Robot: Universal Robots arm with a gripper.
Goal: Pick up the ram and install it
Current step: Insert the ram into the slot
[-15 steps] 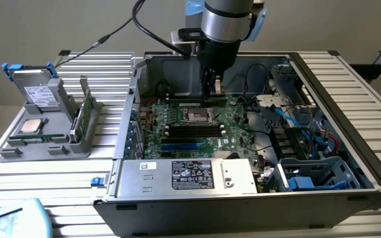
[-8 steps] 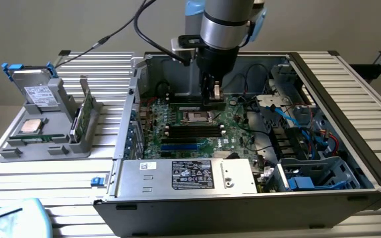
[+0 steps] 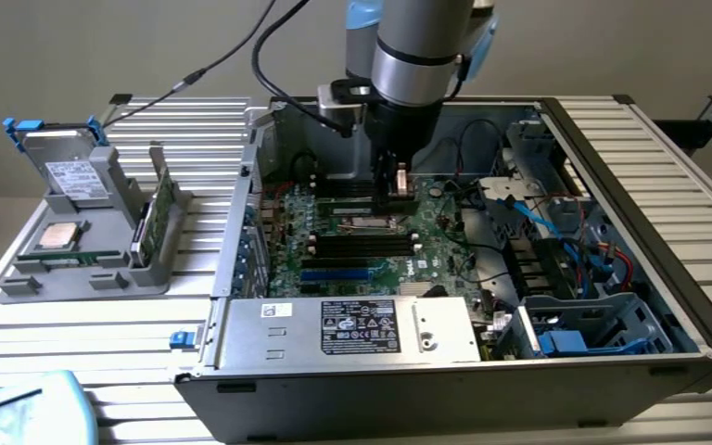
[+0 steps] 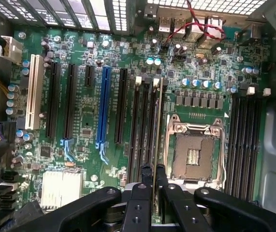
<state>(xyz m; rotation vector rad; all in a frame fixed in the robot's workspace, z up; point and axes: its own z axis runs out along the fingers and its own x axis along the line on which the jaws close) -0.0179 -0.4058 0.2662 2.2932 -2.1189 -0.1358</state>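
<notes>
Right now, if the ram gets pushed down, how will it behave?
The ram looks thin and edge-on, so probably stiff lengthwise yet liable to flex or crack if pushed askew. Pinched by the end effector, it seems light, though it might tilt.

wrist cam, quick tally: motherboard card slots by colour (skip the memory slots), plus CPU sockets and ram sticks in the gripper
White card slot: 1
Blue card slot: 1
Black card slots: 4 (one of them short)
CPU socket, empty: 1
ram, held edge-on in the gripper: 1
Total: 8
</notes>
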